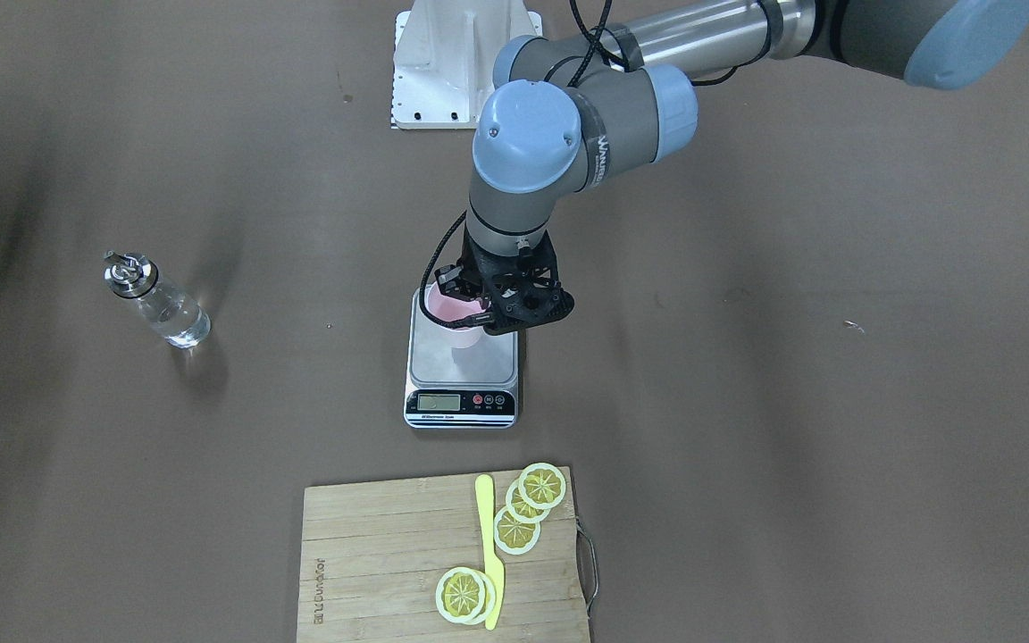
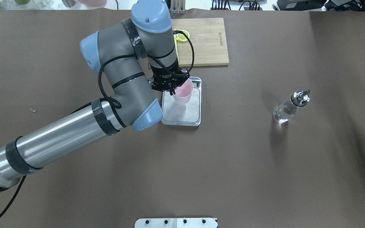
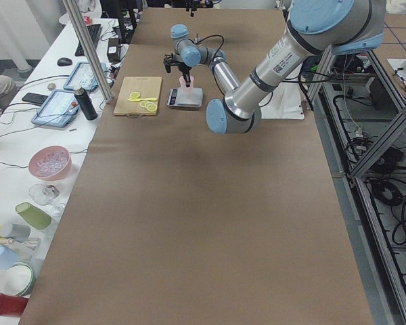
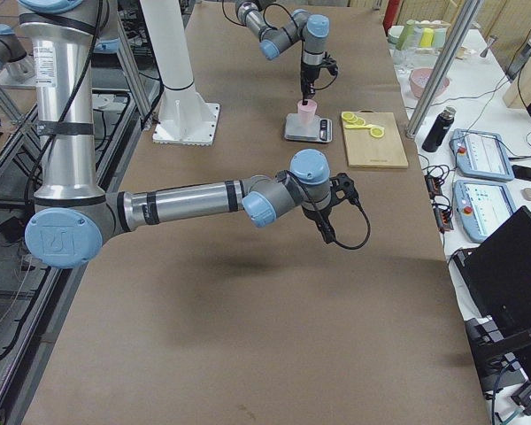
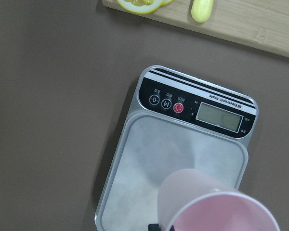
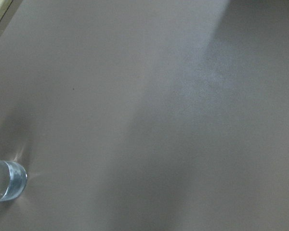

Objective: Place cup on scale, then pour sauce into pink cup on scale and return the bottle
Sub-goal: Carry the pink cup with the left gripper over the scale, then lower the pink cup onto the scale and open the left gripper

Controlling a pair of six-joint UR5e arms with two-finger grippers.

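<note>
A rectangular bamboo cutting board [image 1: 372, 554] with a thin metal handle [image 1: 592, 563] lay on the brown tabletop [image 1: 791, 446]. Three overlapping yellow lemon slices [image 1: 528, 505] sat at one corner. Two stacked lemon slices [image 1: 463, 594] lay apart from these, touching a pale yellow plastic knife [image 1: 489, 554].

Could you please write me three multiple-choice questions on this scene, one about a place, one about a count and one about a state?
1. Where does the glass bottle stand?
A) on the table, apart from the kitchen scale
B) on the cutting board
C) on the kitchen scale

2. How many round buttons are on the kitchen scale's black strip?
A) one
B) three
C) five

3. The left gripper is
A) open over the glass bottle
B) out of view
C) shut on the pink cup

Answers:
1. A: the glass bottle stands alone on the brown table.
2. B: the left wrist view shows two black and one red.
3. C: it pinches the rim in the overhead view.
</note>
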